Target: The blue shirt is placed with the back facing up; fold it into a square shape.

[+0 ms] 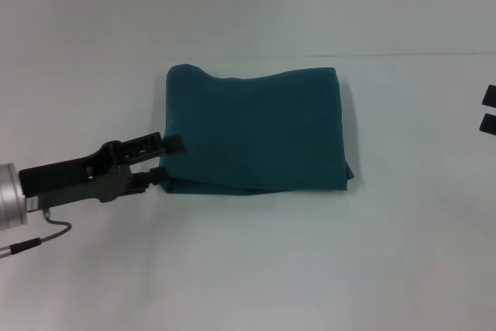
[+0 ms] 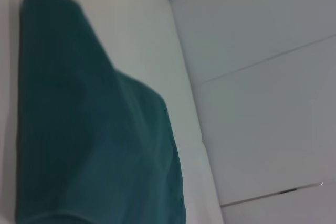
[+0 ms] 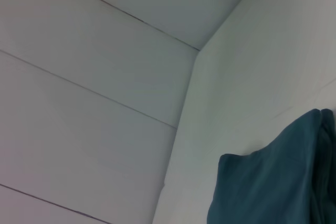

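The blue shirt (image 1: 256, 131) lies on the white table (image 1: 248, 269) folded into a compact, roughly square block, plain side up, with a wavy far edge. My left gripper (image 1: 167, 159) reaches in from the left and sits open at the shirt's left edge. One fingertip (image 1: 175, 143) overlaps the cloth and the other is by the near-left corner. The left part of the left wrist view is filled by the shirt (image 2: 89, 140) seen close up. Of my right gripper (image 1: 489, 110) only two dark tips show at the right border, apart from each other and well clear of the shirt (image 3: 273, 182).
The white table runs back to a white panelled wall (image 1: 248, 5) behind the shirt. A thin cable (image 1: 46, 230) hangs under the left arm. Bare tabletop surrounds the shirt on all sides.
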`<state>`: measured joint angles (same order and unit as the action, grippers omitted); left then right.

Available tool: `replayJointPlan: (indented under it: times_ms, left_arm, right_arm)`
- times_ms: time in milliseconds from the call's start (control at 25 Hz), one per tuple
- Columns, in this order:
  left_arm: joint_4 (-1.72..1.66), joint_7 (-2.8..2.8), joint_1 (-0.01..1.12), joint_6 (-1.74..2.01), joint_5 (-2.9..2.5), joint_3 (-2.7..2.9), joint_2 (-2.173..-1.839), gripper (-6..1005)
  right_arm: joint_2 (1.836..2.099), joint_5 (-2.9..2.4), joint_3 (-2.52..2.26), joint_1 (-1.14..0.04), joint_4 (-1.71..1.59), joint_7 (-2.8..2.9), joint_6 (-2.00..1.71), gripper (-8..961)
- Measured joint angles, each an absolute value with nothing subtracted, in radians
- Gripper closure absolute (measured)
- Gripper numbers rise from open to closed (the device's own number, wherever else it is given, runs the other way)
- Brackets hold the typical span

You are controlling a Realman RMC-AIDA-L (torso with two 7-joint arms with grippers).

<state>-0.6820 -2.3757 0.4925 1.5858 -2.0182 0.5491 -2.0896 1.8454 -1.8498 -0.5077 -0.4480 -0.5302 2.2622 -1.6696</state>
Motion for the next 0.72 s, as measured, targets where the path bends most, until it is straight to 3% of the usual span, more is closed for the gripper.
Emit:
replayJointPlan:
  times_ms: [320, 720]
  left_arm:
    - [-0.606, -2.522, 0.513, 1.340, -2.020, 0.552, -2.117, 84]
    - [-0.558, -2.561, 0.505, 1.182, -2.022, 0.569, -2.120, 91]
  right_arm:
    - [1.847, -1.858, -0.510, -0.452, -0.532, 2.247, -1.666, 111]
    - [1.841, -1.852, -0.494, -0.454, -0.539, 2.244, -1.640, 110]
